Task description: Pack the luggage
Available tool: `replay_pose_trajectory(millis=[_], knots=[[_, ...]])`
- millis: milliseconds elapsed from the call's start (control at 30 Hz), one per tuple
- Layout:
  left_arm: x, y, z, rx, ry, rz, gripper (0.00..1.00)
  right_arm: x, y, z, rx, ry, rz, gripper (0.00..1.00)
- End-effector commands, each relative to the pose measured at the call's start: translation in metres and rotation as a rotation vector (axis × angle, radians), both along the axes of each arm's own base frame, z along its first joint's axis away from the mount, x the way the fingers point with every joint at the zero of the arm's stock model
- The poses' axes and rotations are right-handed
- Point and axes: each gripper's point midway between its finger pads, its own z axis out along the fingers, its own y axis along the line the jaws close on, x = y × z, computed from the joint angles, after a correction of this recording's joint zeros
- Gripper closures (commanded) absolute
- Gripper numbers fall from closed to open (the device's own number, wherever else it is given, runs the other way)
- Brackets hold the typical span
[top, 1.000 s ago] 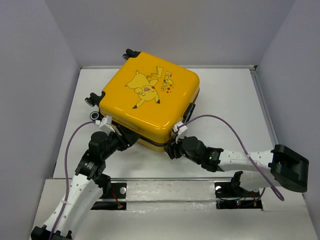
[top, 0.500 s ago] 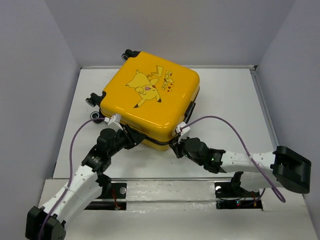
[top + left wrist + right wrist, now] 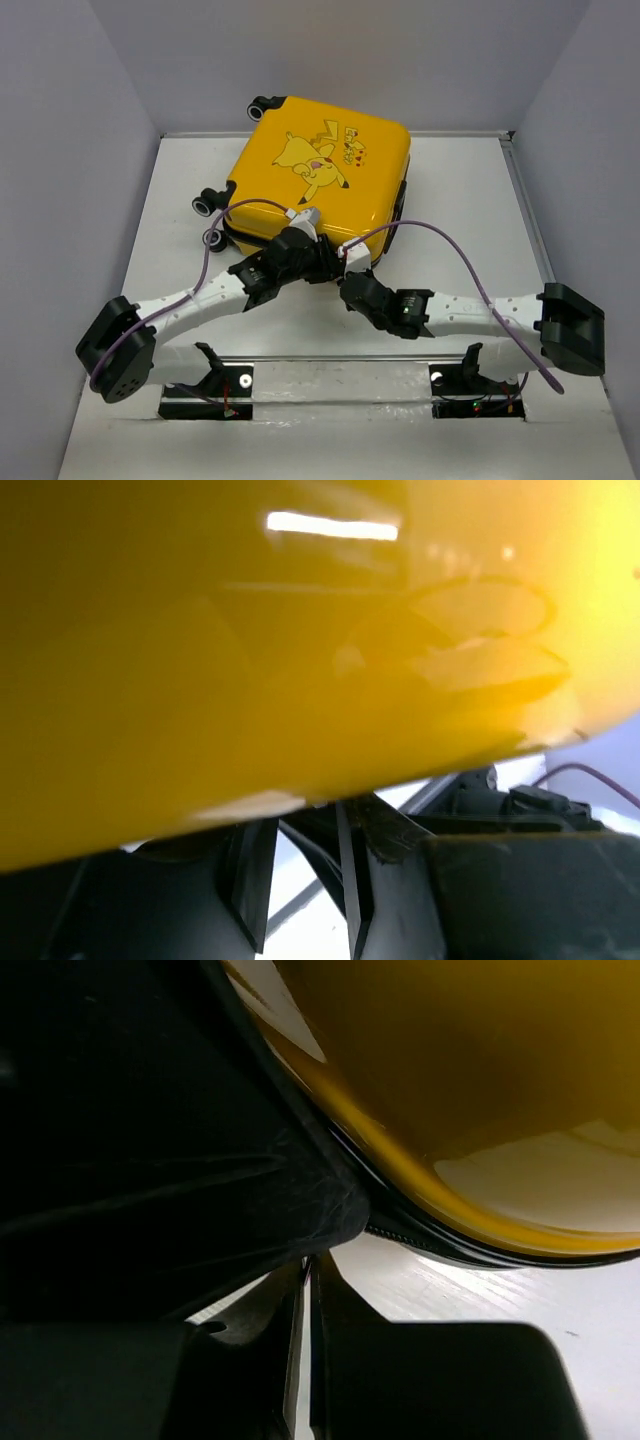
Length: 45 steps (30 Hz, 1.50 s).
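Observation:
The yellow luggage (image 3: 320,180), Pikachu side up, lies at the table's middle back, with its upper shell raised at the near edge. Both grippers are tucked under that near edge. My left gripper (image 3: 322,262) is open with a narrow gap, and its fingers (image 3: 250,880) sit just below the glossy yellow shell (image 3: 300,630). My right gripper (image 3: 350,283) is beside it with its jaws pressed together (image 3: 307,1290). They lie under a fold of dark lining (image 3: 200,1160) next to the zip rim (image 3: 420,1235). What is inside the luggage is hidden.
Black wheels (image 3: 207,205) stick out at the luggage's left side and at its back corner (image 3: 262,103). Grey walls stand close on the left, back and right. Purple cables (image 3: 450,250) loop above both arms. The white table (image 3: 470,200) shows to the right of the luggage.
The left arm has swung right, under the middle of the near edge. The upper shell's near edge has risen and the luggage has shifted back and right. The right gripper has stayed at that edge.

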Motion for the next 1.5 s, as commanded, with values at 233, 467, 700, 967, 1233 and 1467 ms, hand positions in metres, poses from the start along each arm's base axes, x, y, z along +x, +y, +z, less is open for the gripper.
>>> replay_pose_trajectory(millis=[233,467,700,967,1233,1467], knots=[[0.032,0.074,0.135,-0.076,-0.338,0.105,0.02,-0.03,0.082,0.059,0.311,0.047,0.143,0.93],[0.05,0.177,0.14,0.088,-0.343,0.299,0.01,-0.023,0.074,0.06,0.327,0.051,0.148,0.93],[0.133,0.282,0.097,0.032,-0.206,0.593,0.01,-0.024,0.076,0.054,0.314,0.07,0.172,0.93],[0.183,0.292,0.077,-0.024,-0.134,0.613,0.01,-0.026,0.078,0.049,0.298,0.078,0.189,0.93],[0.212,0.287,0.06,-0.181,-0.095,0.641,0.01,-0.029,0.08,0.042,0.291,0.098,0.197,0.93],[0.228,0.275,0.069,-0.33,-0.142,0.709,0.09,-0.031,0.078,0.038,0.289,0.112,0.2,0.93]])
